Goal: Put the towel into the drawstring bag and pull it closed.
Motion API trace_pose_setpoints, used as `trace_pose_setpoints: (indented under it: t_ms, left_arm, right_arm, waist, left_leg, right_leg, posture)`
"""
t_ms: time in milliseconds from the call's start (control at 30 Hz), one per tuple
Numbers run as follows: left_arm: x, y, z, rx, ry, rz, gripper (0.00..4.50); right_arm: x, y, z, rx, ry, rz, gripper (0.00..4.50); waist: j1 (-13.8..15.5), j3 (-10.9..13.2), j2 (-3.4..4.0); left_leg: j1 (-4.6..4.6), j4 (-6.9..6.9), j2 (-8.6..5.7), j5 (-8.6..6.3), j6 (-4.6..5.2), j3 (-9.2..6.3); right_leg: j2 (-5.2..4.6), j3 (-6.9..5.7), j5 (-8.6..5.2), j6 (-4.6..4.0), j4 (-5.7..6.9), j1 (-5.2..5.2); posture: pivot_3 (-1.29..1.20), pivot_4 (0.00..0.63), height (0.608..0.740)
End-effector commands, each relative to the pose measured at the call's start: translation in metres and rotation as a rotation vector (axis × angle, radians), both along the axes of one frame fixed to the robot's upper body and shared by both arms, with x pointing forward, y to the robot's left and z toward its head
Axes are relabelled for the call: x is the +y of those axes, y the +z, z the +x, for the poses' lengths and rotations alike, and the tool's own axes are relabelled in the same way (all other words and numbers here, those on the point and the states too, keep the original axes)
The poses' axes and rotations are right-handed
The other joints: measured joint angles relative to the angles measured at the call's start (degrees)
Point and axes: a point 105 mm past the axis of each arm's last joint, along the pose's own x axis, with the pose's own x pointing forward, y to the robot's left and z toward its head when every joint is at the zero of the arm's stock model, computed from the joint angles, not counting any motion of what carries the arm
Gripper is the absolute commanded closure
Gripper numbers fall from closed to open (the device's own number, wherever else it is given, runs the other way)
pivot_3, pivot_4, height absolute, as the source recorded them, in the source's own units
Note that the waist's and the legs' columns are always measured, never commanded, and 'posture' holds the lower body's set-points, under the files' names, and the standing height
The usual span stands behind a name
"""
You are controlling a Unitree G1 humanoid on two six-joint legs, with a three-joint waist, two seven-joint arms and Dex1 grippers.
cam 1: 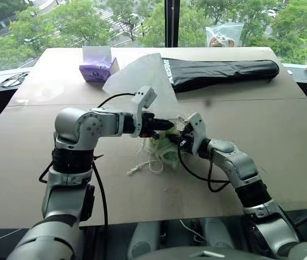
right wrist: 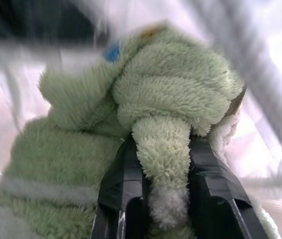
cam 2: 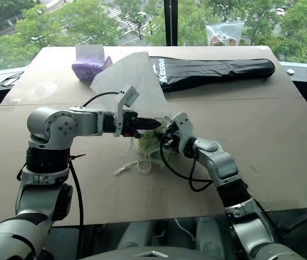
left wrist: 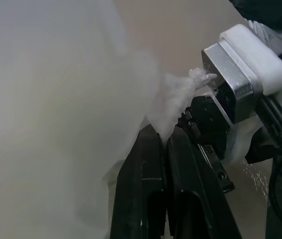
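Brown table (cam 1: 283,135) before leafy window (cam 1: 61,24)

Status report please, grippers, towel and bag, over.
Left gripper shut on drawstring bag fabric, holding it up. Right gripper shut on towel at bag mouth. Cords loose on table; nothing blocking.

Towel (cam 1: 163,145) mostly hidden behind both grippers, frame centre; racket cover's (cam 2: 218,69) logo large enough to read
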Motion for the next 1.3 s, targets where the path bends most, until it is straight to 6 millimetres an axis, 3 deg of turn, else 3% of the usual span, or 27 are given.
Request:
trace_pose_setpoints:
  t_ms: [33,167,367,467,600,700,767,800,967,1067,1233,1300]
  left_arm:
    - [0.0,0.002,-0.004,0.004,-0.033,0.005,4.5]
    - [0.005,-0.006,-0.008,0.052,-0.038,0.014,4.5]
    - [0.004,-0.008,-0.015,0.099,-0.058,-0.002,4.5]
    - [-0.001,-0.003,-0.018,0.113,-0.079,-0.046,4.5]
    - [-0.015,0.007,-0.01,0.103,-0.067,-0.129,4.5]
    - [-0.017,0.011,-0.004,0.096,-0.042,-0.151,4.5]
    - [-0.011,0.012,0.005,0.088,0.003,-0.151,4.5]
    - [-0.006,0.013,0.009,0.085,0.024,-0.151,4.5]
    - [0.005,0.019,0.021,0.068,0.067,-0.153,4.5]
    - [0.005,0.02,0.024,0.067,0.063,-0.158,4.5]
    - [0.001,0.02,0.024,0.068,0.046,-0.159,4.5]
    - [0.001,0.019,0.022,0.074,0.037,-0.155,4.5]
  right_arm:
    - [-0.003,0.032,0.016,0.092,-0.052,0.244,4.24]
    - [-0.01,0.027,0.036,0.261,-0.162,0.44,4.24]
    - [-0.013,0.031,0.047,0.363,-0.23,0.605,4.24]
    - [-0.008,0.033,0.045,0.355,-0.228,0.587,4.24]
    - [0.012,0.025,0.031,0.27,-0.153,0.392,4.24]
    - [0.014,0.026,0.024,0.222,-0.129,0.342,2.89]
    - [0.0,0.025,0.025,0.144,-0.191,0.223,1.83]
    - [-0.006,0.029,0.022,0.097,-0.2,0.184,1.59]
    - [-0.021,0.047,-0.003,0.02,-0.139,0.166,1.59]
    - [-0.016,0.032,-0.018,-0.015,-0.08,0.018,1.59]
    - [-0.011,0.021,-0.007,-0.04,-0.125,-0.036,1.59]
    - [-0.004,0.021,0.006,-0.074,-0.148,-0.033,2.53]
  waist:
    - [-0.46,0.03,0.05]
    - [-0.71,0.05,0.08]
    - [-0.93,0.07,0.09]
    - [-0.91,0.07,0.1]
    - [-0.95,0.07,0.1]
    - [-1.02,0.09,0.09]
    - [-1.02,0.1,0.11]
    - [-0.89,0.1,0.11]
    - [-1.17,0.12,0.1]
    - [-1.1,0.12,0.1]
    - [-1.09,0.13,0.07]
    - [-1.0,0.14,0.07]
  left_leg:
    - [-0.02,-0.06,-0.01,0.0,0.0,0.03]
    - [-0.04,-0.31,-0.08,0.0,0.0,0.12]
    - [-0.04,-0.71,-0.14,0.0,-0.01,0.28]
    - [-0.03,-0.73,-0.14,0.0,-0.01,0.28]
    - [-0.01,-0.73,-0.14,0.0,-0.01,0.33]
    - [-0.04,-0.73,-0.14,0.0,0.0,0.35]
    - [-0.03,-0.77,-0.13,0.0,0.0,0.38]
    - [-0.03,-0.79,-0.14,0.0,0.0,0.4]
    - [-0.17,-0.82,-0.17,0.0,0.0,0.49]
    - [-0.16,-0.85,-0.15,0.01,-0.01,0.5]
    - [-0.2,-0.86,-0.14,0.01,-0.01,0.52]
    - [-0.2,-0.85,-0.14,0.01,-0.01,0.54]
  right_leg:
    - [0.01,0.04,0.18,0.05,0.0,-0.07]
    - [0.0,0.09,0.18,0.03,-0.12,-0.15]
    - [-0.01,0.25,0.18,0.02,-0.22,-0.23]
    - [-0.01,0.25,0.18,0.02,-0.24,-0.23]
    - [-0.01,0.3,0.17,0.03,-0.27,-0.23]
    - [0.0,0.33,0.17,0.03,-0.27,-0.28]
    - [0.01,0.35,0.18,0.03,-0.26,-0.29]
    - [0.0,0.37,0.18,0.03,-0.26,-0.31]
    - [-0.02,0.48,0.18,0.03,-0.28,-0.49]
    - [0.0,0.5,0.17,0.03,-0.25,-0.53]
    - [-0.01,0.52,0.17,0.03,-0.25,-0.59]
    - [-0.02,0.52,0.17,0.03,-0.25,-0.59]
  posture:
    - [0.0,0.15,0.74]
    - [0.0,0.15,0.74]
    - [0.0,0.15,0.74]
    - [0.0,0.15,0.74]
    - [0.0,0.15,0.74]
    - [0.0,0.15,0.74]
    - [0.0,0.15,0.74]
    - [0.0,0.15,0.74]
    - [0.0,0.15,0.74]
    - [0.0,0.15,0.74]
    - [0.0,0.15,0.74]
    - [0.0,0.15,0.74]
